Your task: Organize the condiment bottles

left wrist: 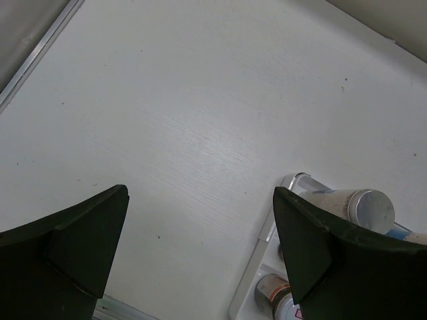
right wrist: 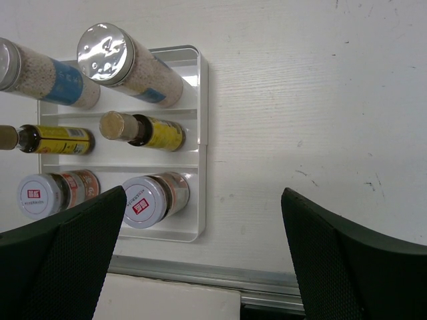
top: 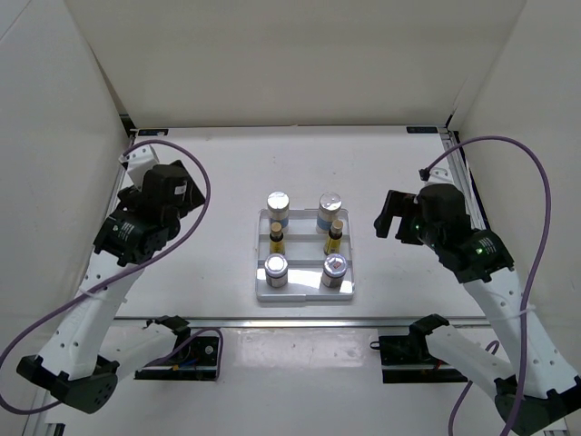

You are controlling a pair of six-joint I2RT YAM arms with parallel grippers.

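6 condiment bottles [top: 278, 208] stand upright in the tray [top: 305, 291].

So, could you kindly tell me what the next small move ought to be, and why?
Probably nothing more on the bottles: I would just ease both arms back. All six already stand in the tray, paired by kind: tall white bottles at the far end, amber bottles in the middle, silver-lidded jars nearest. The left gripper and right gripper are open and empty.
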